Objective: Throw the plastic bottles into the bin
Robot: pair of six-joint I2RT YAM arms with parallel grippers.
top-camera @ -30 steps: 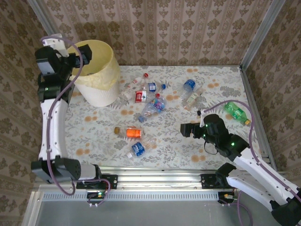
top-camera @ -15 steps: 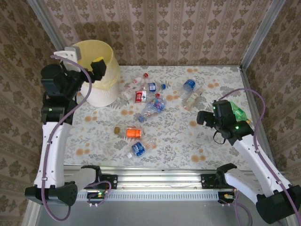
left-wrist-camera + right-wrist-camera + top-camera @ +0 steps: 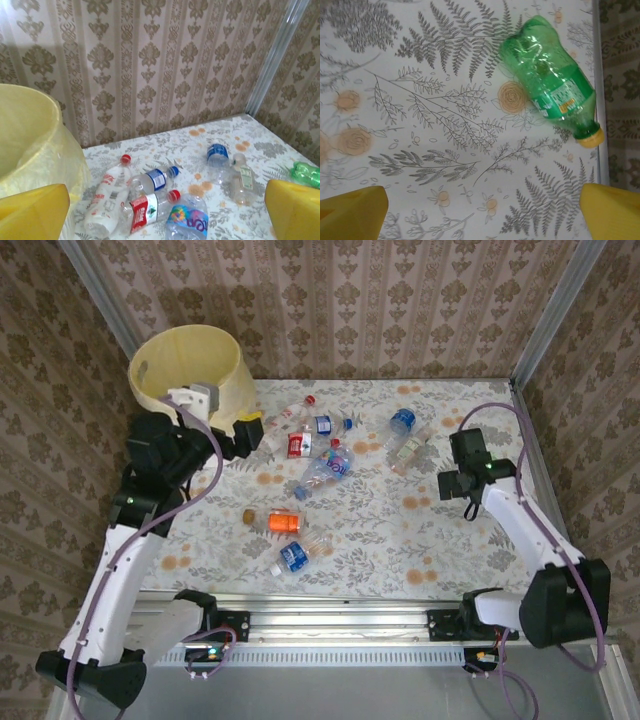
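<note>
The right gripper (image 3: 483, 194) is holding its yellow fingers (image 3: 351, 212) spread wide with nothing between them, hanging over a green bottle (image 3: 547, 82). That bottle is lying on its side with its yellow cap pointing toward the rail (image 3: 596, 75) at the table's right edge. It is lying just beside that rail, so a finger going down on that side is probably getting little room. The bare table (image 3: 420, 100) on the other side is offering the freer approach.

The left gripper (image 3: 166, 189) is likewise gaping wide and empty, hovering just beside the bin (image 3: 35, 145) and facing the loose bottles (image 3: 150, 200) scattered across the table's middle. The bin is sitting in the far left corner against the wall (image 3: 150, 60), well apart from the green bottle, so any carry from the right is crossing that clutter.
</note>
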